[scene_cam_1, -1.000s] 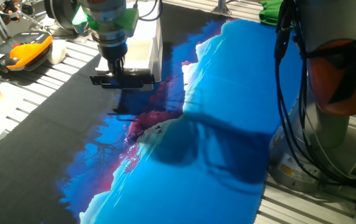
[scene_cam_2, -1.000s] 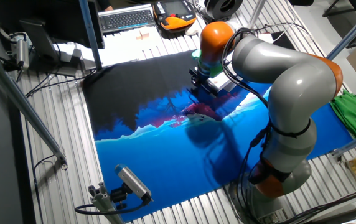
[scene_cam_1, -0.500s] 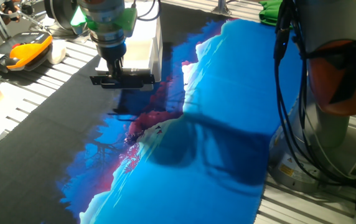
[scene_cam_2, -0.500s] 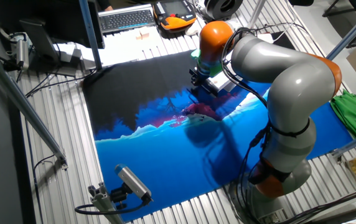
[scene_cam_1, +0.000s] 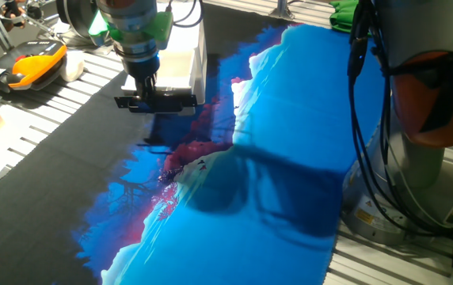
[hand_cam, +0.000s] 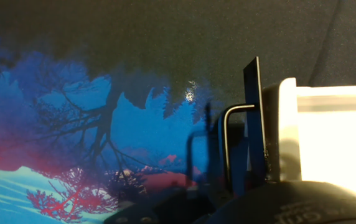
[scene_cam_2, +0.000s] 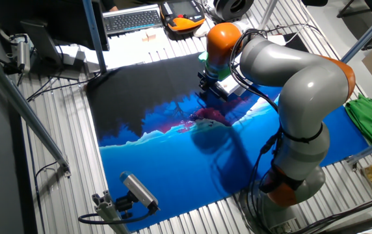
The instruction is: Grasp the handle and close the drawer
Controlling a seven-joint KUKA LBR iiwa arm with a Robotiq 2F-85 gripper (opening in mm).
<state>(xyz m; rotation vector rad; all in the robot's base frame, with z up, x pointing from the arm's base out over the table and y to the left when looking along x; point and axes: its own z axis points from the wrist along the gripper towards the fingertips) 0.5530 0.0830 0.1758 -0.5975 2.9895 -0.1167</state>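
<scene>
Short black horizontal handle bar across the front of a small white tray-like drawer, seen left of centre in one fixed view, on a dark cloth mat printed with blue and magenta trees. Drawer partly pulled out of a small white cabinet. Directly above the bar, a black two-finger gripper on a grey wrist with a green ring, pointing down at the handle; fingers at or just around the bar, grip state impossible to tell. Further left, an orange and black handheld device on the slatted metal table. To the right, the grey and orange robot arm base with black cables.

In the other fixed view, black keyboard at the top, left of centre, gripper at the drawer near the centre, green cloth at the right.

In the hand view, thin metal handle loop just left of the black drawer front, white drawer bright at the right.
</scene>
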